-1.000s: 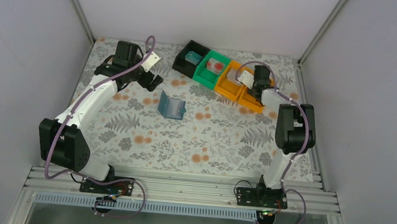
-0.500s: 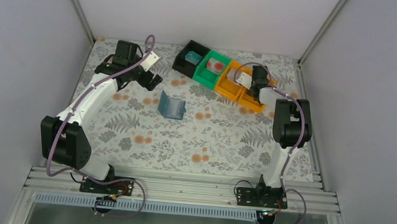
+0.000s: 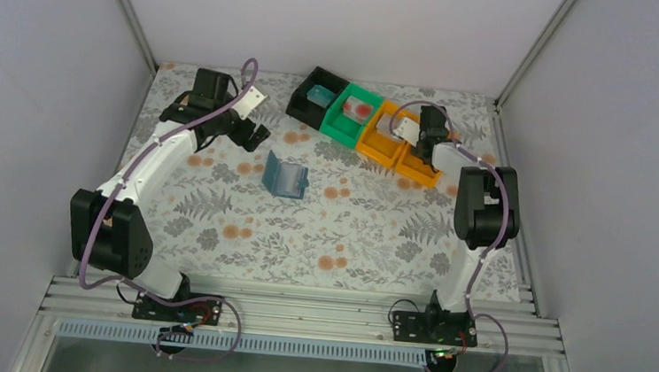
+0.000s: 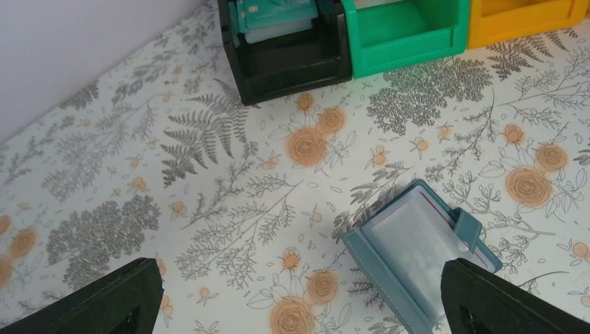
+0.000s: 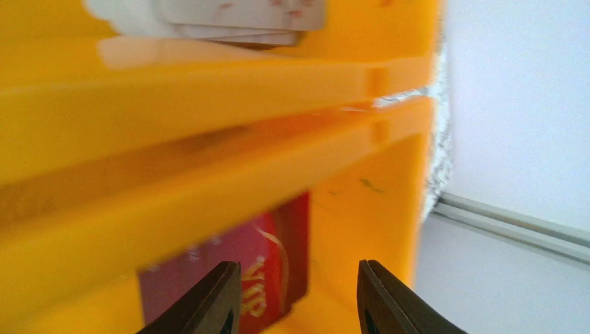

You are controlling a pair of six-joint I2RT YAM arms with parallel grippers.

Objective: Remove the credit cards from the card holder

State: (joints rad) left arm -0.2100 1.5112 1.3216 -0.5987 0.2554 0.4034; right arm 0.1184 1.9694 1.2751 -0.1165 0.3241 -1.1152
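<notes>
The blue-teal card holder (image 3: 285, 176) lies open on the floral table; in the left wrist view (image 4: 417, 250) its pale clear pocket faces up beside the right finger. My left gripper (image 3: 255, 133) is wide open and empty, just left of and above it (image 4: 299, 306). My right gripper (image 3: 424, 145) hovers over the orange bins, open and empty (image 5: 299, 299). A red card (image 5: 236, 278) lies in the orange bin below it. Pale cards (image 5: 236, 15) lie in the neighbouring orange bin. A teal card (image 4: 275, 10) lies in the black bin.
A row of bins runs along the back: black (image 3: 307, 104), green (image 3: 341, 126), and two orange (image 3: 374, 143). A pale card with red marks (image 3: 356, 108) lies in the green bin. White walls close in the back and sides.
The right arm's elbow has shifted slightly left while its gripper stays over the orange bins. The left arm and the card holder have hardly moved.
</notes>
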